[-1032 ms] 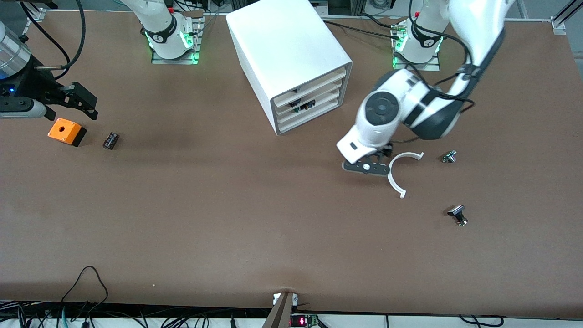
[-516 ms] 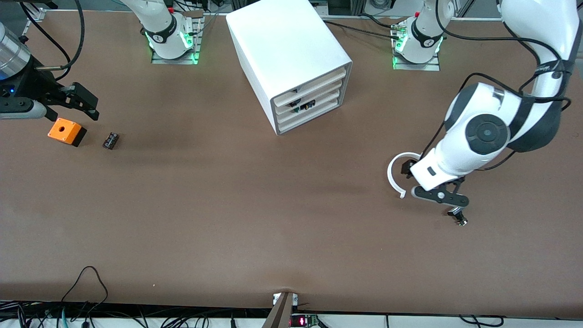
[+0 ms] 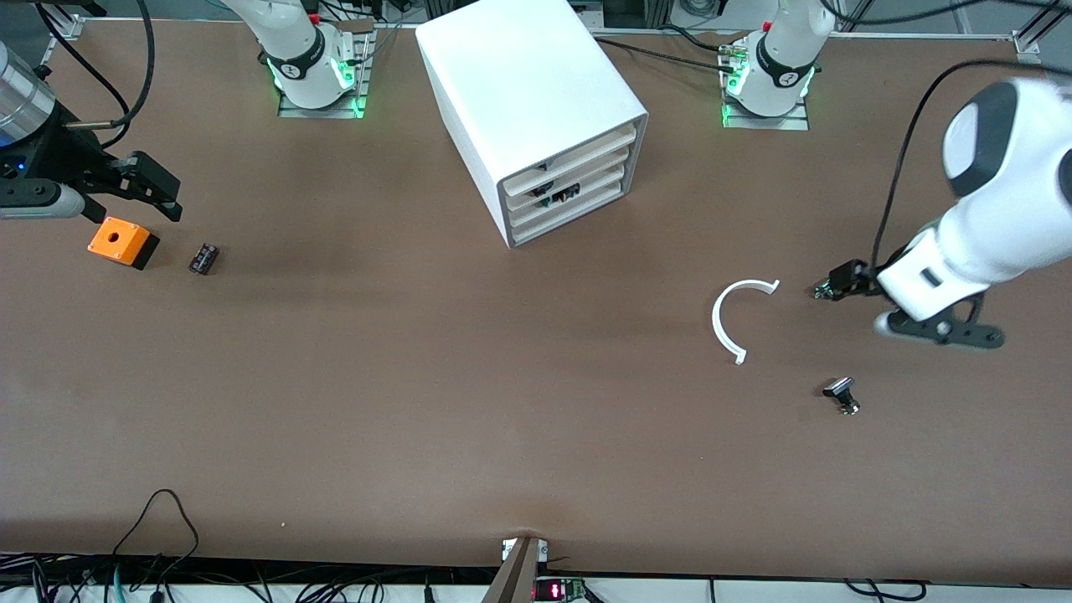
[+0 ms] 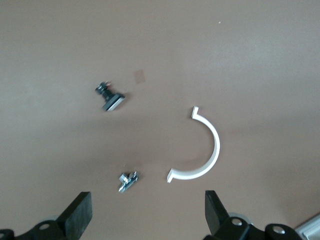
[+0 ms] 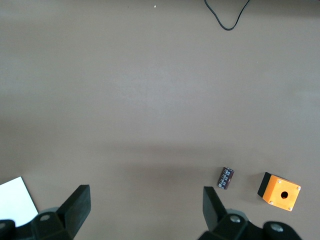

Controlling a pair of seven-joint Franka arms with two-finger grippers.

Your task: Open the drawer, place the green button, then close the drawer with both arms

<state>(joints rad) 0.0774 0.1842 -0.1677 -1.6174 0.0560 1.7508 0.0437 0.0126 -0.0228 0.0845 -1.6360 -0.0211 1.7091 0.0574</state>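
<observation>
The white cabinet (image 3: 536,100) stands in the middle of the table near the arms' bases. Its beige drawer fronts (image 3: 578,180) all sit pushed in. A small dark thing with a green spot (image 3: 545,200) shows in a gap between two fronts; I cannot tell if it is the button. My left gripper (image 3: 842,280) (image 4: 147,215) is open and empty, over a small silver part (image 3: 825,291) (image 4: 127,181) toward the left arm's end. My right gripper (image 3: 159,191) (image 5: 145,210) is open and empty, waiting over the table beside the orange box (image 3: 121,241) (image 5: 280,192).
A white C-shaped ring (image 3: 717,318) (image 4: 215,145) lies beside the left gripper. A silver-and-black knobbed part (image 3: 842,394) (image 4: 110,97) lies nearer the front camera. A small black cylinder (image 3: 203,258) (image 5: 226,178) lies beside the orange box. Cables hang at the front edge.
My left arm has swung from beside the cabinet, past the white ring, toward its own end of the table. It now hangs over the small silver part. The right arm has not moved.
</observation>
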